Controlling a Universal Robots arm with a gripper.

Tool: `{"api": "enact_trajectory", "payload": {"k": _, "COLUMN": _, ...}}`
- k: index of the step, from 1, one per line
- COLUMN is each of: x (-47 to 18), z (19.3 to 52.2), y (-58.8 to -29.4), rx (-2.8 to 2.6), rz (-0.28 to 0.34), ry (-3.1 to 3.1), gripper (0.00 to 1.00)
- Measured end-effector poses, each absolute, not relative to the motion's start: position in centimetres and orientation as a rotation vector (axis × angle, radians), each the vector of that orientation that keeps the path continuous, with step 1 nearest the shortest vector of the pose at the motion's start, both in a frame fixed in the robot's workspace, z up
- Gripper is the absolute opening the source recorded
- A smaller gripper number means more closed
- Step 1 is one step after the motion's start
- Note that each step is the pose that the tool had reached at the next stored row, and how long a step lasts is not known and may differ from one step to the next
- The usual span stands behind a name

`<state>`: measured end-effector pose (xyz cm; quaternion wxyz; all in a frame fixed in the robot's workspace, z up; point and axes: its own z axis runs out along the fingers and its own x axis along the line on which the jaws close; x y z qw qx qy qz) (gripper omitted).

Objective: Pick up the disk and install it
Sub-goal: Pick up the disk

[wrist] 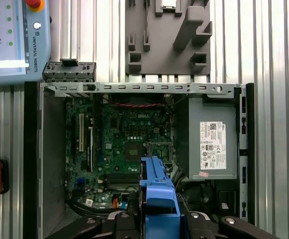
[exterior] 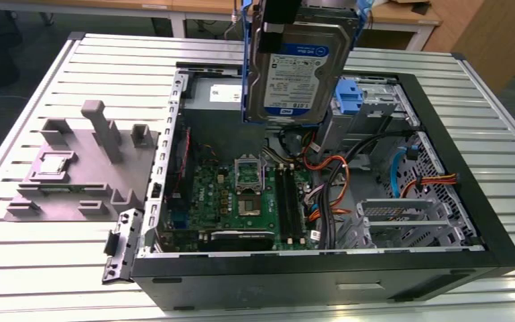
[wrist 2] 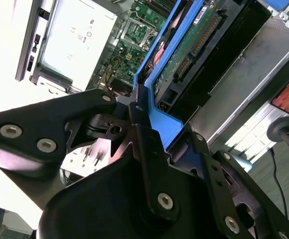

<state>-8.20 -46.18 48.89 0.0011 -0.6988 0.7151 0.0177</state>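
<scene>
A slatted silver metal table carries everything. On it lies a black computer tower case, on its side with the side panel off and the interior facing up. In the exterior view, a grey plastic fixture block with upright posts sits on the table at nine o'clock from the case, just beside its wall. Inside the case, a green motherboard covers the floor toward seven o'clock. A grey power-supply box with a white label fills the corner at eleven o'clock, and a perforated metal drive cage stands toward four o'clock. Orange cables run across the middle of the case floor.

The disk, a flat silver metal hard drive with a white and blue label in a blue plastic carrier, hangs on edge in the air above the case. It is at about twelve o'clock, label facing the exterior camera, clear of the case floor. The black gripper is clamped on the blue carrier's end, holding the disk from above.
</scene>
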Motion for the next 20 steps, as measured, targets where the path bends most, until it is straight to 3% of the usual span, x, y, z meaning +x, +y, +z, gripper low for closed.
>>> {"api": "enact_trajectory", "payload": {"k": 20, "x": -7.60, "z": 48.89, "y": -46.17, "rx": -2.193, "rz": 0.056, "ry": 2.245, "gripper": 0.37}}
